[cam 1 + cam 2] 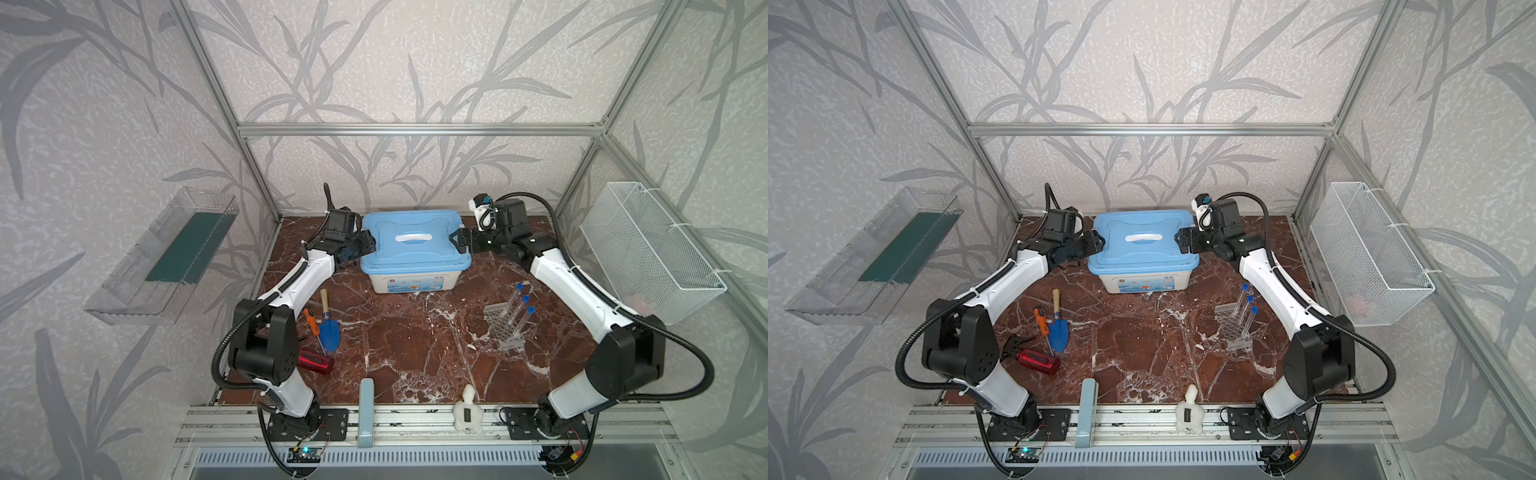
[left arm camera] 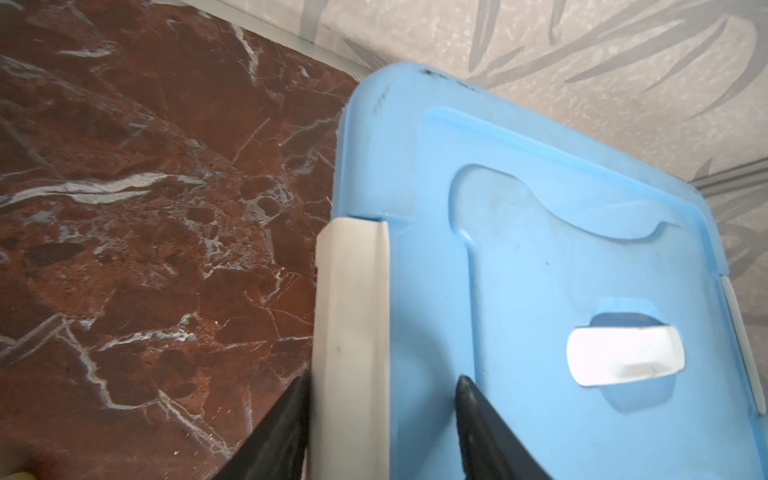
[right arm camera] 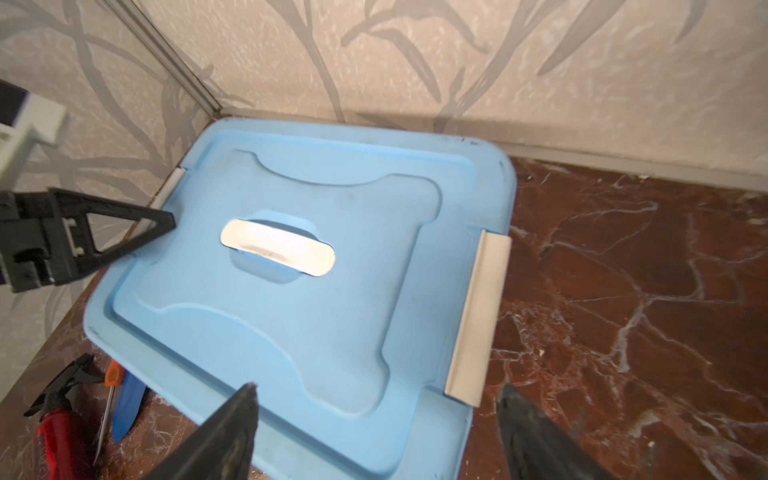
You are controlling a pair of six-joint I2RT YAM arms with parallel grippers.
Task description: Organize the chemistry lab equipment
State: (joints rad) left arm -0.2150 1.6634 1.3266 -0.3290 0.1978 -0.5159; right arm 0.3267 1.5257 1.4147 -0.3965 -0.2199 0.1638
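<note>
Left gripper (image 2: 384, 376), open and empty, straddles the box (image 1: 415, 253) at its left latch (image 2: 353, 311). Right gripper (image 3: 377, 387), wide and empty, faces the right latch (image 3: 478, 316). Both latches run near-to-far.

Overhead pair, two wrist cameras
Both top views overlook the whole desk (image 1: 415, 345); wrist views share the box lid (image 2: 540, 270), close.

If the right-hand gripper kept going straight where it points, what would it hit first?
Probably the white latch on the blue lid: the right gripper, open, is lined up with it, though depth is unclear.
</note>
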